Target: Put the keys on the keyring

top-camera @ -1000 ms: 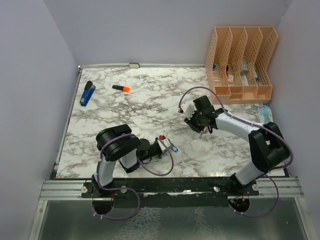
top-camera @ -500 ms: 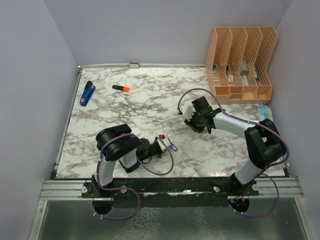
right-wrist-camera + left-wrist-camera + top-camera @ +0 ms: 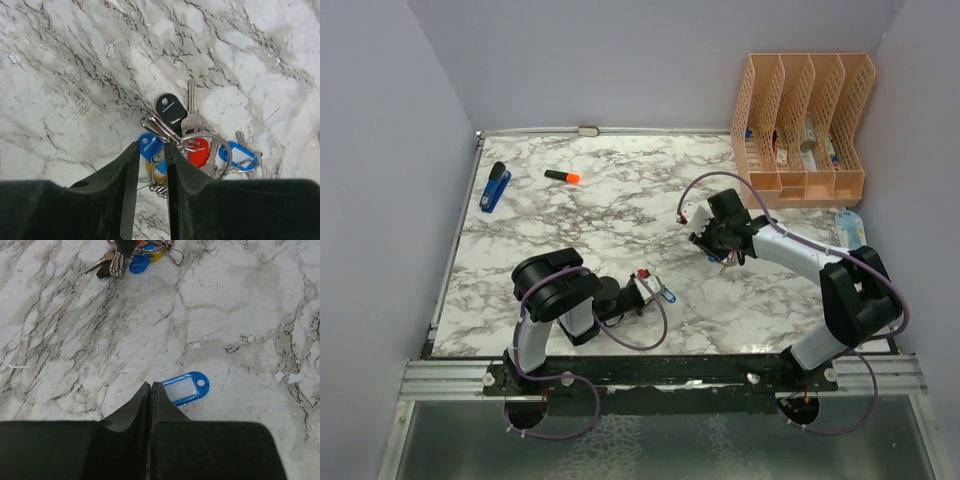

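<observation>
Overhead view of a white, grey-veined marble tabletop with two robot arms reaching in from the bottom edge.

The left gripper lies low at bottom centre. In its wrist view the black jaws are pressed together with only a thin seam between them. A blue key tag lies flat on the marble just right of the tips. Its near end is hidden behind one finger, so I cannot tell whether it is held. Its pale label window is blank and a small hole pierces its rounded far end.

The right gripper points down at centre right, over the keyring. In its wrist view the jaws stand a narrow gap apart, with a blue tag and a wire clasp showing in the gap. They do not grip these.

The silver ring lies at lower right of that frame, bunched with other things:
- a black tag
- a silver key, with lettering stamped on its head that is too small to read
- a red tag
- a second blue tag with a blank window

In the overhead view:
- a blue stapler lies at upper left
- an orange-capped marker lies near it
- a peach slotted file organizer stands at upper right
</observation>
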You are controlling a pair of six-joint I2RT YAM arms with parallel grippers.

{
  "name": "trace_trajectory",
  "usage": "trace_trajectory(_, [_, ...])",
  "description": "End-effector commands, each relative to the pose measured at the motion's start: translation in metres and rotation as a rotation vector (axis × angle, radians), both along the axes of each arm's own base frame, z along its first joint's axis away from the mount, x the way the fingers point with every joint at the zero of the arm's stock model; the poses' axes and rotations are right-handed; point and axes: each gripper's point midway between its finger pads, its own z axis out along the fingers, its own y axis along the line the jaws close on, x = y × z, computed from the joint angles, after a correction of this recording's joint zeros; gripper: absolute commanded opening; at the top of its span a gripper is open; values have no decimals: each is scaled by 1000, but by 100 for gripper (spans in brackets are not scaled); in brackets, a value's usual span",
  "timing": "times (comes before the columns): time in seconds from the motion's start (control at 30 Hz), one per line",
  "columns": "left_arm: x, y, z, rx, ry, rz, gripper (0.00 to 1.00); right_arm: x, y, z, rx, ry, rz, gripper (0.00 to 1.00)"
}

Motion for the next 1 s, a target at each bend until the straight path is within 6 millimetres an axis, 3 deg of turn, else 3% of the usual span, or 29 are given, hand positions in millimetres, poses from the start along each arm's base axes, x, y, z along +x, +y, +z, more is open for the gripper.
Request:
trace_trajectory(0.0, [13, -6, 49, -173, -126, 32, 0, 3, 3, -3, -3, 10, 20, 27])
trace_trajectory(0.57, [15, -5, 47, -173, -119, 40, 0, 13, 3, -27, -37, 2, 24, 25])
trace_trajectory(0.77, [16, -4, 47, -173, -116, 44, 0, 21, 6, -33, -42, -2, 16, 13])
trace_trajectory(0.97, [18, -4, 46, -171, -115, 49, 0, 29, 8, -27, -26, -28, -5, 8])
